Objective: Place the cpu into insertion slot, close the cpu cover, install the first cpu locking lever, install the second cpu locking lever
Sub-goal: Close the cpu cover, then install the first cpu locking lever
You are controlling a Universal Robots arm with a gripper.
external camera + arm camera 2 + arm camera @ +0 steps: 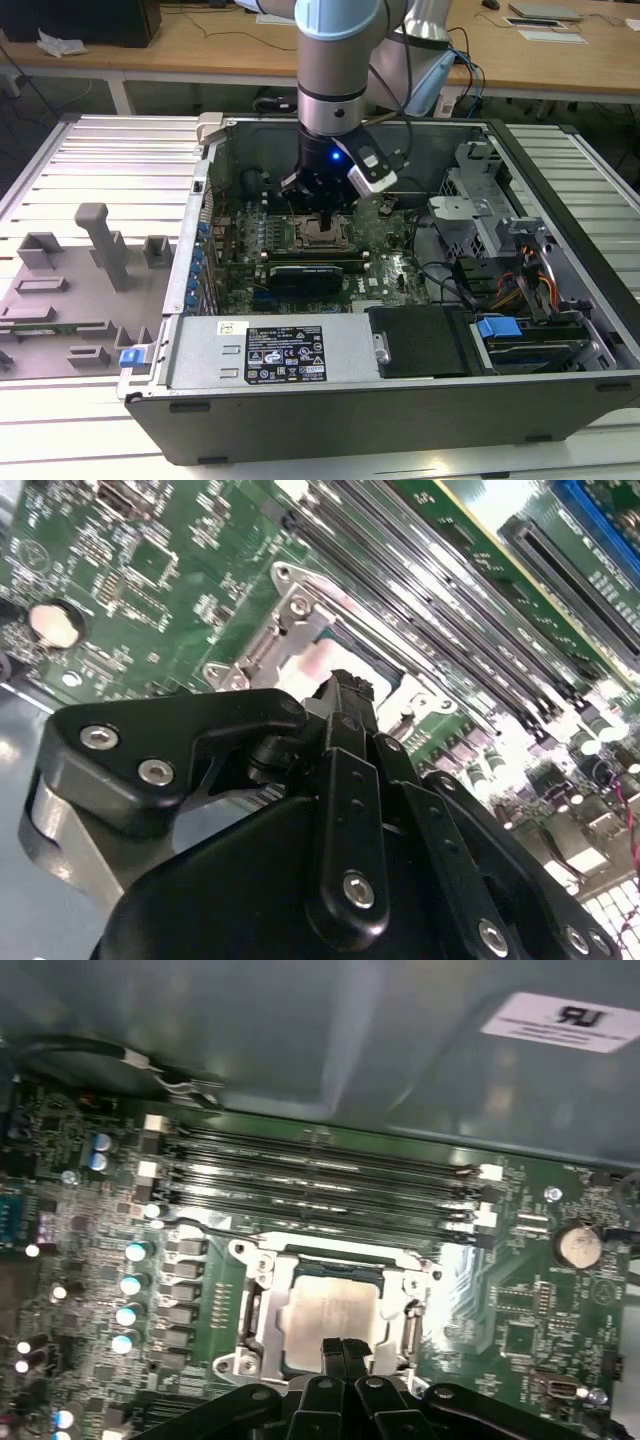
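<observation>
Pale silver-beige, the cpu [335, 1305] lies framed by the cpu cover [262, 1310], flat around it. The gripper [342, 1344], jaws pressed together, hangs at that cover's edge.

"Bright enough?"
"Even room light, but the case [400, 400] interior is shadowed; a blue lamp [335, 155] glows at twelve o'clock from the socket [322, 232]."
"Glare?"
"In the second wrist view, the motherboard [150, 590] bleaches white."
</observation>
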